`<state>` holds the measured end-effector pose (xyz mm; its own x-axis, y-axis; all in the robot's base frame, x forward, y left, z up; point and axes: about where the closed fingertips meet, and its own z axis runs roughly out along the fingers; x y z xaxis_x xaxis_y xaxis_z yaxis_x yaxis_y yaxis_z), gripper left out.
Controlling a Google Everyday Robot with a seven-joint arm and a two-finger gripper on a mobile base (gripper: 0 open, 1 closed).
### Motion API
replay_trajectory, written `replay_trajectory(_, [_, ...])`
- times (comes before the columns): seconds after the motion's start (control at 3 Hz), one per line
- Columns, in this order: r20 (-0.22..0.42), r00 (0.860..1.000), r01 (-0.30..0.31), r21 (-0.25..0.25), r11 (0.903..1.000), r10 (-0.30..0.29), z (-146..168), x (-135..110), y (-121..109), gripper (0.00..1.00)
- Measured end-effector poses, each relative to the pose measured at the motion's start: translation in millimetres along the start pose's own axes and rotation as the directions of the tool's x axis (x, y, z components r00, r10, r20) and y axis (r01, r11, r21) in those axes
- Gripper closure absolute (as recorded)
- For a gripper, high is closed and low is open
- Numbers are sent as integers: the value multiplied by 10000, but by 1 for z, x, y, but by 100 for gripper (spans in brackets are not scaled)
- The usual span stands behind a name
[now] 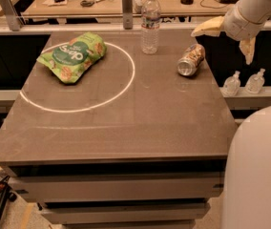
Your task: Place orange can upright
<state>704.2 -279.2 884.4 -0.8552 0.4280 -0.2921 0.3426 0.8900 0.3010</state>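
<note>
Camera view — orange can on its side, end effector near it — spread wide, holding nothing

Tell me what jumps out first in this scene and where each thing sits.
The bright green snack bag lies inside the white circle on the left side of the table. The orange can lies on its side near the right edge, with the gripper hovering open above and right of it. A clear water bottle stands upright at the back.
</note>
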Motion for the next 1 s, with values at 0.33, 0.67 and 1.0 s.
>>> replay_trajectory(0.33, [-172, 9998, -56, -597, 9982, 46, 17, -3, 15, 0])
replay_trajectory(0.67, [-265, 9995, -197, -719, 9972, 178, 29, -6, 24, 0])
replay_trajectory(1.0, [-497, 9982, -364, -745, 9966, 328, 39, -5, 33, 0])
